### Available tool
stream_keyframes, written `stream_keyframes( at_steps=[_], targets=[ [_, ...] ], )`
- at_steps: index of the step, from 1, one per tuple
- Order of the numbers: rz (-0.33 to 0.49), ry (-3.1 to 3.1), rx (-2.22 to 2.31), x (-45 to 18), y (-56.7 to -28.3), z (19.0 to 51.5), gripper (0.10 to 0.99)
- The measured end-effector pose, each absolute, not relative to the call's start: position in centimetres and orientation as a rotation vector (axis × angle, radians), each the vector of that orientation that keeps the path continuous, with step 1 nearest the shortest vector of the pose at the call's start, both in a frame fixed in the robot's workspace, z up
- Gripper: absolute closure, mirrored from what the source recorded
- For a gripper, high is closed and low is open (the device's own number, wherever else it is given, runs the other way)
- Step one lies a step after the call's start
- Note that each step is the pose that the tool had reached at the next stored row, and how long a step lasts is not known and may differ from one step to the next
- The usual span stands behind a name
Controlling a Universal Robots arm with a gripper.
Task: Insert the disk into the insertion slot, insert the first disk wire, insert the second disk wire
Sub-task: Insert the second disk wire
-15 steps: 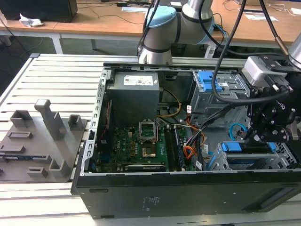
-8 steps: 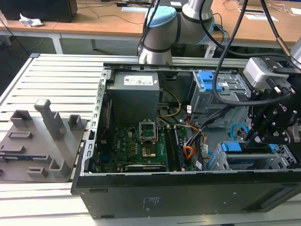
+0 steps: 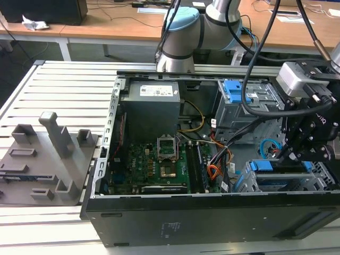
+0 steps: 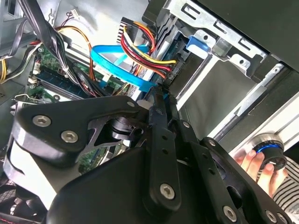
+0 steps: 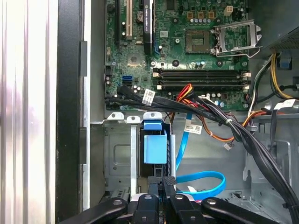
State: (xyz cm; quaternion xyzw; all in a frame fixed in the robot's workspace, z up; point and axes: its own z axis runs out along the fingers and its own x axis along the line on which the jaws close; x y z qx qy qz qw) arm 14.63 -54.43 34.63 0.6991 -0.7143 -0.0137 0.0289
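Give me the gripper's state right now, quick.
Gripper: fingers shut, tips at the end of the disk seated in the insertion slot; whether it grips anything cannot be told.

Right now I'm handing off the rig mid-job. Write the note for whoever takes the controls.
Hand: shut, fingertips down at one end of the disk's carrier. I cannot tell whether it pinches anything.
Disk: its blue carrier sits inside the insertion slot, at the exterior view's right.
Done: the disk looks inserted.
Left: the blue flat cable loops beside the slot, its end at the fingertips. The red, yellow and black wire looks plugged into the disk, so count only the blue one as open.
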Motion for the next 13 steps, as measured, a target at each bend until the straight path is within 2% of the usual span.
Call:
stream_keyframes(
  at_steps=[13],
  targets=[
    [-0.039, -2.202, 2.155, 14.66, -54.42, 33.96, 0.922]
  ],
)
